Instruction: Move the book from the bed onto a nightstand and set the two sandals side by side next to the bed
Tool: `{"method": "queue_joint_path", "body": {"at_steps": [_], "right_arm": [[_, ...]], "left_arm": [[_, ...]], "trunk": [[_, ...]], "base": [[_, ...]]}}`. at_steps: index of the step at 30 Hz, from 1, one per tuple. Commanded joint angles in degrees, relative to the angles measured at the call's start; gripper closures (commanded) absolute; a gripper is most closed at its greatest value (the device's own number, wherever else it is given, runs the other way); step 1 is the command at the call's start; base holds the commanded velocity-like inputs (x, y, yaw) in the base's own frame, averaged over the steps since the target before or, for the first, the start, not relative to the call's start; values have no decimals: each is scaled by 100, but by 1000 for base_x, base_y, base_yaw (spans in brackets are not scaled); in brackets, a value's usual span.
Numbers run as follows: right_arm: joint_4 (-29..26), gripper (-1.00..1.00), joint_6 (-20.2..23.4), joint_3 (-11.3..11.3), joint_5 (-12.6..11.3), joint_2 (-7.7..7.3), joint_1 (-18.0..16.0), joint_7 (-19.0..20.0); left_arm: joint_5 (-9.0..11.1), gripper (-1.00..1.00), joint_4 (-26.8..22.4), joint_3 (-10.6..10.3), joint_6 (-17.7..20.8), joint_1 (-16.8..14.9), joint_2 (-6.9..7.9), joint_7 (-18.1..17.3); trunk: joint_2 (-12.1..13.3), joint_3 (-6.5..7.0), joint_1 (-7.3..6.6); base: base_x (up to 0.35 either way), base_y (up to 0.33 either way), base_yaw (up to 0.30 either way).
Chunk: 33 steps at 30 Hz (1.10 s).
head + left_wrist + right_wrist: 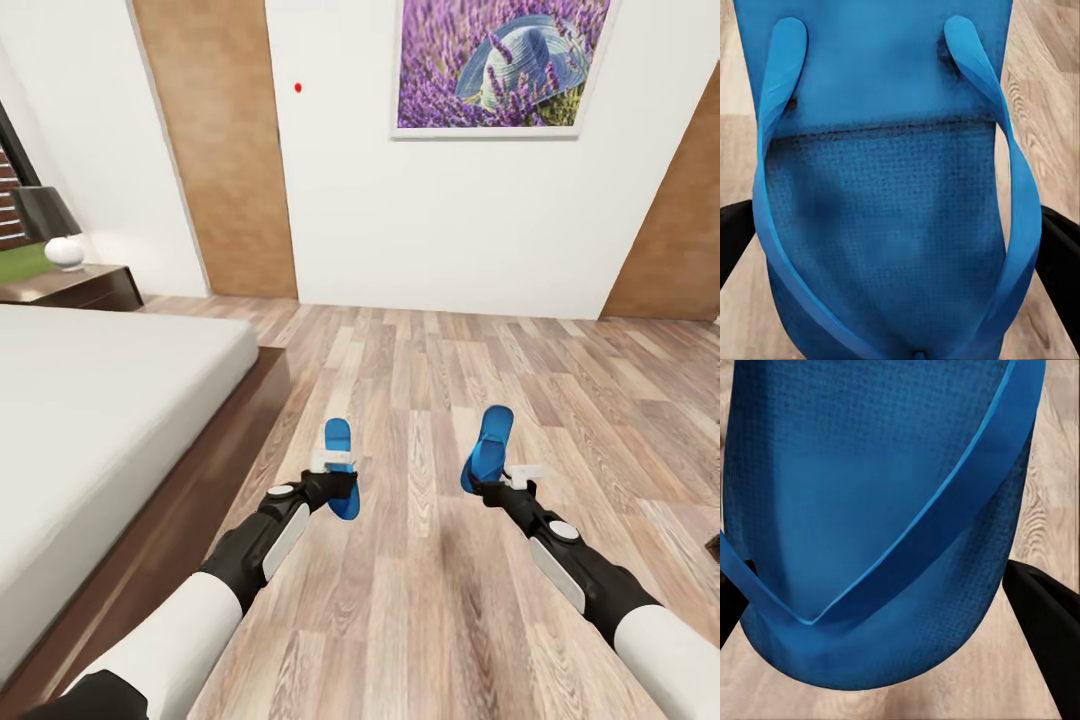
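Currently both arms reach forward over the wood-plank floor (420,590), each carrying one blue flip-flop. The left gripper (338,482) has its jaws set wide apart across the left sandal (340,455), which is held above the floor with its length pointing away from the robot; in the left wrist view the sandal (889,225) lies between the two dark fingers (733,240), its sole and V-shaped straps facing the camera. The right gripper (490,485) likewise has its jaws set wide apart across the right sandal (489,445), which is roughly flat, turned slightly toward the robot's right; in the right wrist view this sandal (870,525) sits between the black fingers (1046,630), strap crossing diagonally. The two sandals are apart from each other, both over open floor near the bed's foot-end corner. The bed (100,420), with its pale mattress and dark wood frame, runs along the robot's left, its side edge just beside the left arm. Beyond the bed's far corner stands a nightstand (85,288) carrying a lamp (52,225) with a dark shade and white base. On the white far wall hangs the lavender picture (495,65), with wood-toned panels on either side.
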Motion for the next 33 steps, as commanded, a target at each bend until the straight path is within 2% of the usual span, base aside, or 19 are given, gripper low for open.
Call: {"method": "queue_joint_path", "body": {"at_steps": [1,2,5,33], "right_arm": [[6,100,-36,32,-60,-6,-7,7],[6,100,-37,32,-60,-6,-7,7],[6,100,-37,32,-60,-6,-7,7],[6,100,-34,32,-67,-6,-7,11]], "left_arm": [[26,100,-1,0,29,-3,1,-2],[-52,100,10,0,23,-3,2,1],[-114,100,19,0,21,-3,1,6],[-130,100,31,0,20,-3,9,-9]], "trunk": [[-2,-5,1],[-2,-5,1],[-2,-5,1],[-2,-5,1]], "base": [[266,-207,-140],[310,-72,-25],[323,-35,-8],[328,-141,0]]}}
